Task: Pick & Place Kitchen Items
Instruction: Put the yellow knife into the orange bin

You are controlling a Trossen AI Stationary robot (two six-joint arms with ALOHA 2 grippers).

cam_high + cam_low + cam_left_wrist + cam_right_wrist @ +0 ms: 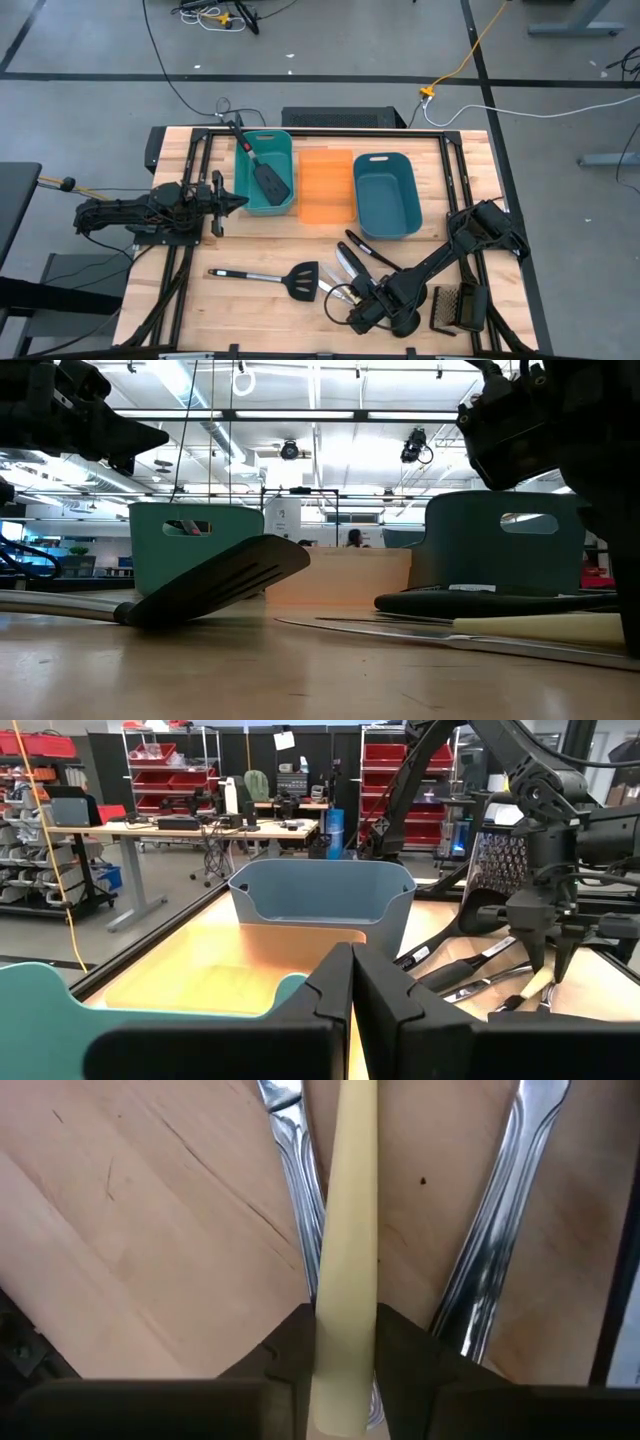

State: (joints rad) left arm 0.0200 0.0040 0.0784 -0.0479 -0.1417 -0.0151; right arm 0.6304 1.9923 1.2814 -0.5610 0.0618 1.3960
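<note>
Pale yellow knife [345,1270] pinched by right hand [343,1342], left hand [351,1005] closed, no writing legible

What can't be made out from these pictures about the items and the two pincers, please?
- Pale yellow knife: the right wrist view cuts off one end.
- Cutlery under the right pincer: the arm covers it in the high view.
- Spatula in the teal tub: the tub wall hides it in the low view.

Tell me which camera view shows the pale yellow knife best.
The right wrist view: the pale yellow knife fills the frame, pinched between the right gripper fingers. The low view shows it edge-on at the right. In the left wrist view it is only a sliver; in the high view the gripper hides it.
</note>
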